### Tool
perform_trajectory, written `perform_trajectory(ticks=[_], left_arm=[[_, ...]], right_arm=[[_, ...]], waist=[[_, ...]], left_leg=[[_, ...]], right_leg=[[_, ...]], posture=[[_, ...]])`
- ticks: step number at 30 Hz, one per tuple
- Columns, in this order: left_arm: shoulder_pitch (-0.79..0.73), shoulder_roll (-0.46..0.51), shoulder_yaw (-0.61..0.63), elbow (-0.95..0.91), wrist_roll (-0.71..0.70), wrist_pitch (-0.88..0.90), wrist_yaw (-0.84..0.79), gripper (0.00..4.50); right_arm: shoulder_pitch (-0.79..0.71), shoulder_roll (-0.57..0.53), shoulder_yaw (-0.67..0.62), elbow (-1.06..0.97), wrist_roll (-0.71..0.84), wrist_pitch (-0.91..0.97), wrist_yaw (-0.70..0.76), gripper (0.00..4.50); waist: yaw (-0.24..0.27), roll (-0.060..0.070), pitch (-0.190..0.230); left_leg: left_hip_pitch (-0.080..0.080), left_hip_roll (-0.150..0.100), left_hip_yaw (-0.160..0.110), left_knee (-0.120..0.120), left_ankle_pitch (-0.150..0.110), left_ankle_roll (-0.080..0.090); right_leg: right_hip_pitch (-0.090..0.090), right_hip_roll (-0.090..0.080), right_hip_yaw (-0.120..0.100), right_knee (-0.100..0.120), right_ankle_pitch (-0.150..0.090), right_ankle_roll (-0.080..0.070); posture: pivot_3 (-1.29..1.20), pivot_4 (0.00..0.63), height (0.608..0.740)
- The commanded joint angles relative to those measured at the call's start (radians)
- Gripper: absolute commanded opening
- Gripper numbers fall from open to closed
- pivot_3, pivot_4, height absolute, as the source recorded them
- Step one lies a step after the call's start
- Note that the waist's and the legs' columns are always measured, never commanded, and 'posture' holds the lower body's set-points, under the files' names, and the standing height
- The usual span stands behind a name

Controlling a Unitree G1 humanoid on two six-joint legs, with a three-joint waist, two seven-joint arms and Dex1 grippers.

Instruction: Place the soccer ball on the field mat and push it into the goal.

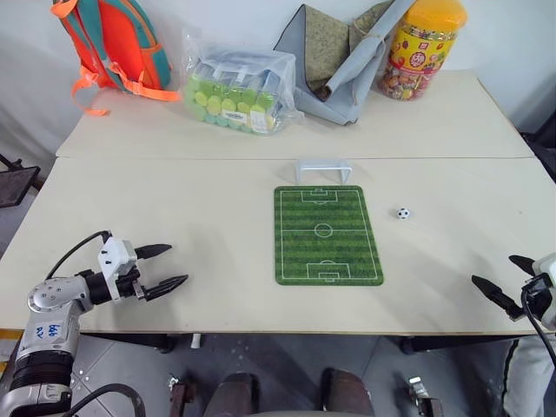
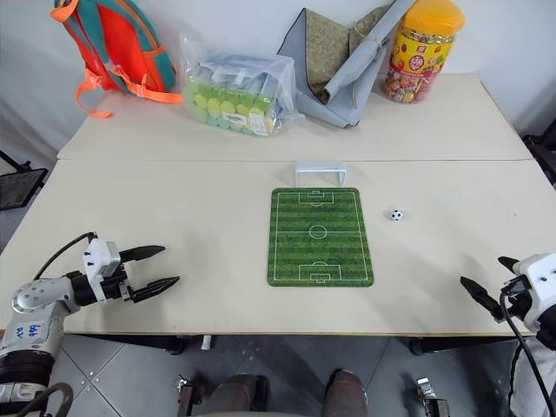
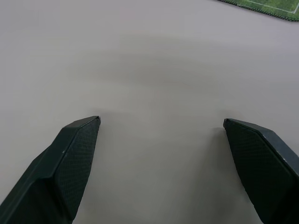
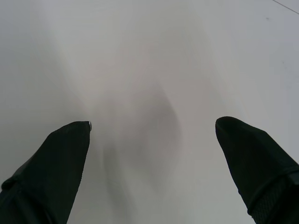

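The tiny black-and-white soccer ball (image 1: 403, 213) rests on the bare table just right of the green field mat (image 1: 327, 234). The white goal (image 1: 323, 168) stands at the mat's far end. My left gripper (image 1: 175, 267) hovers open over the table near its front left, well left of the mat, nothing between its fingers (image 3: 70, 163). At the front right edge my right gripper (image 1: 498, 271) is open and empty, nearer than the ball and to its right. A corner of the field mat (image 3: 266, 7) appears in the left wrist view.
On the far table sit an orange and teal backpack (image 1: 109, 43), a plastic bag of green items (image 1: 236, 91), grey folded cloth (image 1: 343, 56) and a yellow candy jar (image 1: 421, 48). A seam (image 1: 174, 157) runs between the two tables.
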Motion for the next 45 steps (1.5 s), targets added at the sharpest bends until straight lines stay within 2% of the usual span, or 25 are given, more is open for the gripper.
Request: perform_trajectory(ticks=[1, 6, 10, 16, 19, 22, 26, 28, 29, 34, 39, 42, 45], left_arm=[[-0.014, 0.006, 0.016, 0.011, -0.016, -0.019, -0.022, 4.5], [-0.029, 0.01, 0.021, -0.003, -0.005, 0.062, 0.06, 4.5], [-0.042, 0.018, 0.011, -0.051, 0.0, 0.113, 0.084, 4.5], [-0.115, -0.041, -0.013, -0.115, -0.058, 0.142, 0.029, 4.5], [-0.142, -0.066, -0.052, -0.129, -0.037, 0.144, 0.024, 4.5], [-0.175, -0.11, -0.074, -0.147, -0.071, 0.145, -0.021, 4.5], [-0.2, -0.144, -0.082, -0.149, -0.081, 0.119, -0.056, 4.5], [-0.208, -0.157, -0.087, -0.156, -0.077, 0.125, -0.044, 4.5], [-0.206, -0.162, -0.087, -0.162, -0.077, 0.126, -0.042, 4.5], [-0.187, -0.173, -0.09, -0.191, -0.077, 0.132, -0.036, 4.5], [-0.159, -0.177, -0.087, -0.222, -0.077, 0.142, -0.025, 4.5], [-0.153, -0.177, -0.087, -0.231, -0.079, 0.144, -0.022, 4.5], [-0.158, -0.175, -0.085, -0.227, -0.08, 0.148, -0.023, 4.5]], right_arm=[[-0.001, -0.024, -0.052, -0.015, 0.016, -0.01, 0.001, 4.47], [-0.015, -0.037, -0.073, -0.042, 0.033, 0.034, -0.002, 4.47], [-0.067, -0.077, -0.064, -0.114, 0.083, 0.175, 0.0, 4.47], [-0.321, -0.096, 0.094, -0.145, 0.103, 0.377, -0.023, 4.47], [-0.451, -0.077, 0.191, -0.079, 0.071, 0.38, 0.001, 4.47], [-0.61, -0.026, 0.29, 0.098, 0.026, 0.319, 0.044, 4.47], [-0.726, 0.019, 0.372, 0.267, -0.031, 0.242, 0.102, 4.47], [-0.78, 0.041, 0.408, 0.355, -0.06, 0.201, 0.124, 4.47], [-0.801, 0.05, 0.42, 0.392, -0.073, 0.179, 0.132, 4.47], [-0.892, 0.092, 0.457, 0.564, -0.135, 0.085, 0.147, 4.47], [-0.918, 0.118, 0.473, 0.656, -0.176, 0.026, 0.156, 4.47], [-0.909, 0.119, 0.471, 0.671, -0.18, -0.006, 0.161, 3.86], [-0.907, 0.12, 0.467, 0.674, -0.18, -0.018, 0.164, 2.85]], waist=[[0.0, 0.0, 0.0], [0.001, 0.0, 0.0], [-0.002, 0.0, 0.001], [-0.002, -0.003, 0.003], [-0.001, -0.003, 0.004], [-0.002, -0.005, 0.004], [-0.001, -0.005, 0.005], [-0.003, -0.005, 0.005], [-0.004, -0.005, 0.005], [-0.006, -0.005, 0.005], [-0.006, -0.005, 0.005], [-0.006, -0.005, 0.005], [-0.005, -0.005, 0.005]], left_leg=[[0.0, 0.0, 0.0, 0.0, 0.0, 0.0], [0.0, 0.0, 0.0, 0.0, 0.0, 0.0], [0.0, 0.0, 0.0, 0.001, 0.0, 0.0], [-0.001, 0.001, 0.001, 0.004, 0.0, 0.0], [-0.002, 0.001, 0.001, 0.004, 0.0, 0.0], [-0.003, 0.001, 0.001, 0.005, 0.0, 0.0], [-0.007, 0.001, 0.0, 0.006, 0.0, 0.0], [-0.014, 0.001, 0.001, 0.009, 0.0, 0.0], [-0.018, 0.001, 0.001, 0.013, 0.0, 0.0], [-0.018, 0.001, 0.001, 0.015, 0.0, 0.0], [-0.017, 0.001, 0.001, 0.016, 0.0, 0.0], [-0.017, 0.001, 0.001, 0.016, 0.0, 0.0], [-0.017, 0.001, 0.001, 0.017, 0.0, 0.0]], right_leg=[[0.0, 0.0, 0.0, 0.0, 0.0, 0.0], [0.0, 0.0, 0.0, 0.0, 0.0, 0.0], [0.0, 0.0, 0.001, 0.001, 0.0, 0.0], [-0.002, 0.002, 0.005, 0.003, 0.0, -0.001], [-0.003, 0.002, 0.006, 0.004, 0.0, -0.001], [-0.003, 0.003, 0.006, 0.003, 0.001, -0.001], [-0.006, 0.003, 0.006, 0.004, 0.001, -0.001], [-0.013, 0.003, 0.006, 0.005, 0.001, -0.001], [-0.016, 0.003, 0.006, 0.007, 0.001, -0.001], [-0.016, 0.003, 0.007, 0.009, 0.001, -0.001], [-0.016, 0.005, 0.011, 0.01, 0.001, -0.001], [-0.016, 0.005, 0.012, 0.009, 0.001, -0.001], [-0.016, 0.006, 0.015, 0.01, 0.001, -0.001]], posture=[[0.0, 0.15, 0.74], [0.0, 0.15, 0.74], [0.0, 0.15, 0.74], [0.0, 0.15, 0.74], [0.0, 0.15, 0.74], [0.0, 0.15, 0.74], [0.0, 0.15, 0.74], [0.0, 0.15, 0.74], [0.0, 0.15, 0.74], [0.0, 0.15, 0.74], [0.0, 0.15, 0.74], [0.0, 0.15, 0.74], [0.0, 0.15, 0.74]])
